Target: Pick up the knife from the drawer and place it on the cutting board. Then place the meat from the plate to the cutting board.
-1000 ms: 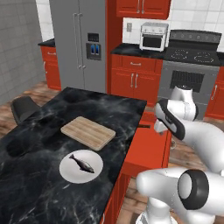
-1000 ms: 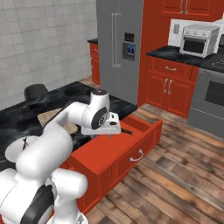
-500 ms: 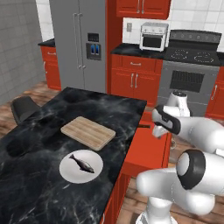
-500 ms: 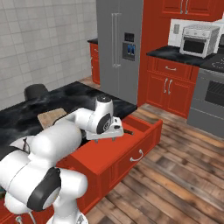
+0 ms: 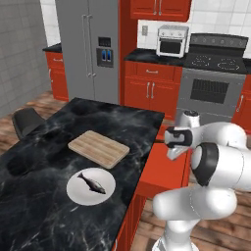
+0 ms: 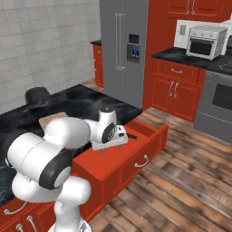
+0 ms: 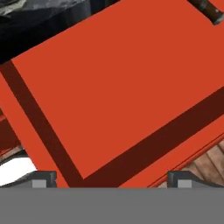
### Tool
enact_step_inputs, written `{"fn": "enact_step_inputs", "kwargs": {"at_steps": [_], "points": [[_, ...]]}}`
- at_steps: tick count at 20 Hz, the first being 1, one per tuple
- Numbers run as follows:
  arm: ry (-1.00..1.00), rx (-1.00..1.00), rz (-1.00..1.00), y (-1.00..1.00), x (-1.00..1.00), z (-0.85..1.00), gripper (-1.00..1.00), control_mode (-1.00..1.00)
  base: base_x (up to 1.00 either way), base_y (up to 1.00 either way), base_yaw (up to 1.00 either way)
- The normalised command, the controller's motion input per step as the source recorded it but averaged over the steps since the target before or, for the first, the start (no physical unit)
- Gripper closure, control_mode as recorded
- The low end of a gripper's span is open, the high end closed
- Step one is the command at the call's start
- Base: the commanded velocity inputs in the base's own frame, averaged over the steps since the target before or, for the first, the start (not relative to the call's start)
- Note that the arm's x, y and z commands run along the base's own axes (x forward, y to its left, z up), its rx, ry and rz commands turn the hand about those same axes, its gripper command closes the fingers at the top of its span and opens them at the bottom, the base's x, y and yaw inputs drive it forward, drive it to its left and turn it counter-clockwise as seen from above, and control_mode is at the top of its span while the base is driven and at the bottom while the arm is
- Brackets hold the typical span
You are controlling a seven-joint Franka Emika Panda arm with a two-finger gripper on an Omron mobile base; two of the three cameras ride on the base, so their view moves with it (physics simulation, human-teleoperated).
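The red drawer (image 6: 146, 141) stands pulled out from the island. The knife (image 6: 132, 135) lies in it at its far end; its dark handle (image 7: 209, 10) shows at the top right of the hand view. My gripper (image 7: 111, 178) hangs open low over the drawer's red floor (image 7: 113, 87), apart from the knife, with nothing between its fingertips (image 7: 44, 177). The hand (image 5: 174, 143) is beside the island's edge. On the black counter lie the tan cutting board (image 5: 98, 148) and, nearer, the white plate (image 5: 75, 191) with the dark fish, the meat (image 5: 92, 182), on it.
The drawer front with its metal handle (image 6: 141, 161) juts into the wooden floor aisle. A dark stool (image 5: 25, 122) stands at the island's far left. Behind are the grey fridge (image 5: 89, 49), red cabinets, a toaster oven (image 5: 172, 40) and the stove (image 5: 212, 83).
The hand has moved down and a little toward the island, closer to the drawer floor, and the elbow has swung. The jaws stay open. The knife, board and fish have not moved.
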Motion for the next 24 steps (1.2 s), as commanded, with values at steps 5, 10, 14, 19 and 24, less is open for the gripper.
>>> {"fn": "enact_step_inputs", "kwargs": {"at_steps": [5,10,14,19,24], "points": [[0.0,-0.07,0.03,0.0,0.11,-0.37,-1.0,-1.0,0.0,0.0,0.0],[0.0,-0.04,0.03,0.0,0.11,-0.29,-1.0,-1.0,0.0,0.0,0.0],[0.0,0.0,0.04,0.0,0.09,-0.25,-1.0,-1.0,0.0,0.0,0.0],[0.01,0.0,0.05,0.0,0.05,-0.23,-1.0,-1.0,0.0,0.0,0.0],[0.06,0.0,0.06,0.0,0.08,-0.31,-1.0,-1.0,0.0,0.0,0.0]]}}
